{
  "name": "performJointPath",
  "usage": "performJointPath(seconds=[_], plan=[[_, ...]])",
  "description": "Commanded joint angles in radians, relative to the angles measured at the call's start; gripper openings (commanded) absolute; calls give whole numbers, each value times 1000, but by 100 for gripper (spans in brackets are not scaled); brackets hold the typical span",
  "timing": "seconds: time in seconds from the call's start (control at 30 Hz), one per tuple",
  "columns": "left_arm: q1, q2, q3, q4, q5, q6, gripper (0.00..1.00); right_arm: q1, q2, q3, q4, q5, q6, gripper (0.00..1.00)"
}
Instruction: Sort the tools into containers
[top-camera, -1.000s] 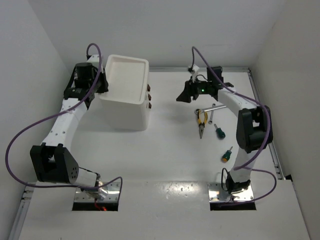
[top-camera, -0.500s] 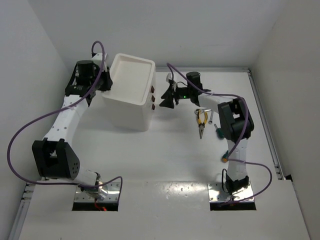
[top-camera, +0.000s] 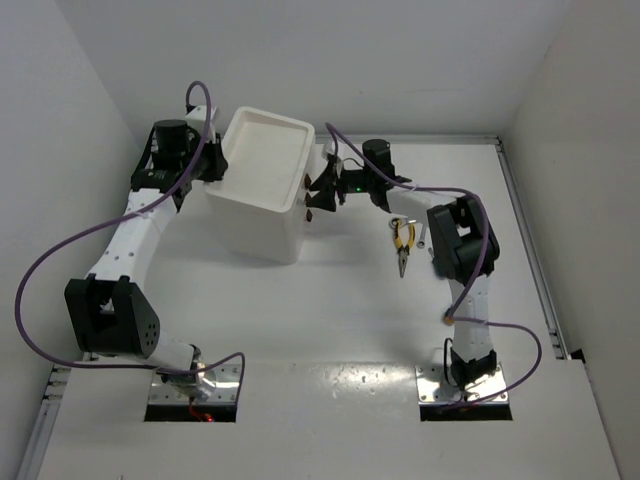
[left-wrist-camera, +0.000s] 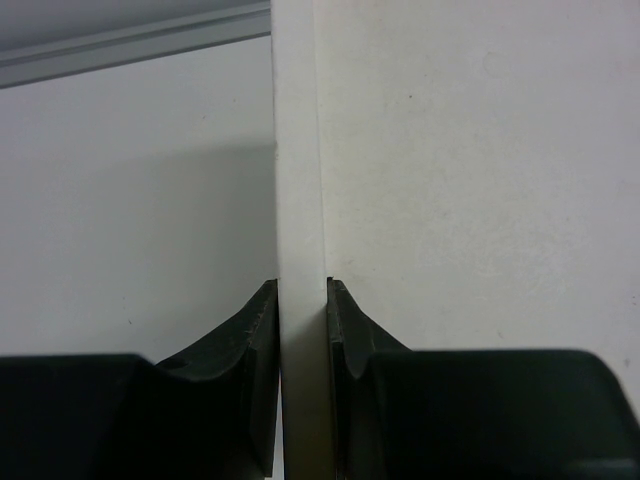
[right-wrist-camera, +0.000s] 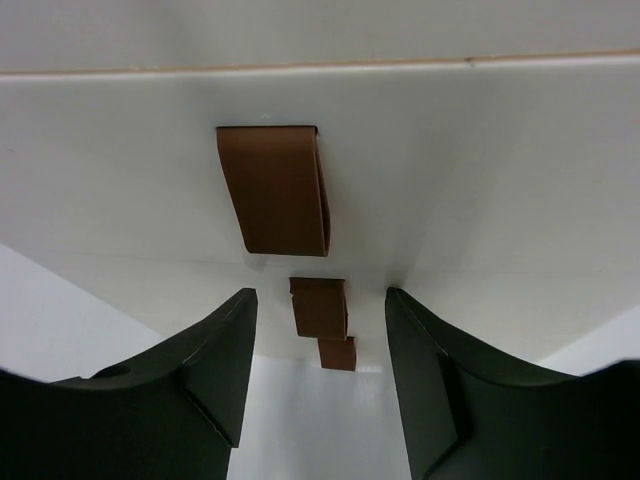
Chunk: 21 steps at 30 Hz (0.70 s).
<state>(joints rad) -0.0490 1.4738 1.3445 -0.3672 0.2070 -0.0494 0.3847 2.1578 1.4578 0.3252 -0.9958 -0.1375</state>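
Although the tools lie on the right half of the white table (top-camera: 300, 320), both arms are working at the large white bin (top-camera: 262, 165). It sits just left of centre with its open top turned a little askew. Whether its base is off the table cannot be told. No second container shows in any view.

The left arm (top-camera: 130, 235) reaches up the left side, and the left gripper (left-wrist-camera: 300, 295) is closed tight on the bin's thin left wall, one finger inside and one outside. That looks like a hold meant to steady the bin or drag it. The right arm (top-camera: 460, 240) stretches across the tools toward the bin's right wall. The right gripper (right-wrist-camera: 318, 295) stands about half open with nothing between its fingers. It is aimed at that wall well below the rim, apparently to take the opposite side so the bin can be moved by two holds, not one.

The yellow-handled pliers (top-camera: 402, 240) lie apart from the bin, jaws toward the near edge, with a sliver of a silver wrench (top-camera: 421, 234) just beside them. The orange end of a screwdriver (top-camera: 450, 318) peeks out by the right arm's lower link, and the other tools are hidden under that arm. None is in the bin as far as can be seen, so sorting has likely not begun.

Three brown tabs (right-wrist-camera: 275, 190) sit in a line on the bin's right wall, directly ahead of the open fingers.
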Motion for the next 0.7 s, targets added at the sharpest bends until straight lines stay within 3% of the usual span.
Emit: performJointPath(seconds=[0.0, 0.13, 0.23, 0.33, 0.53, 0.67], plan=[[-45, 65, -68, -282, 172, -33, 0, 17, -1, 50, 48, -56, -7, 55], [-45, 65, -68, -282, 172, -33, 0, 37, -1, 41, 26, -47, -7, 47], [-45, 65, -68, -282, 163, -33, 0, 58, -1, 41, 6, 20, 13, 34], [-45, 65, -68, -282, 163, -43, 0, 69, -1, 20, 28, 40, 22, 30], [-45, 65, -77, -282, 154, -52, 0, 79, -12, 6, 38, 115, 44, 0], [-45, 53, -87, -273, 124, -78, 0, 68, -58, -69, 103, 134, 68, 0]])
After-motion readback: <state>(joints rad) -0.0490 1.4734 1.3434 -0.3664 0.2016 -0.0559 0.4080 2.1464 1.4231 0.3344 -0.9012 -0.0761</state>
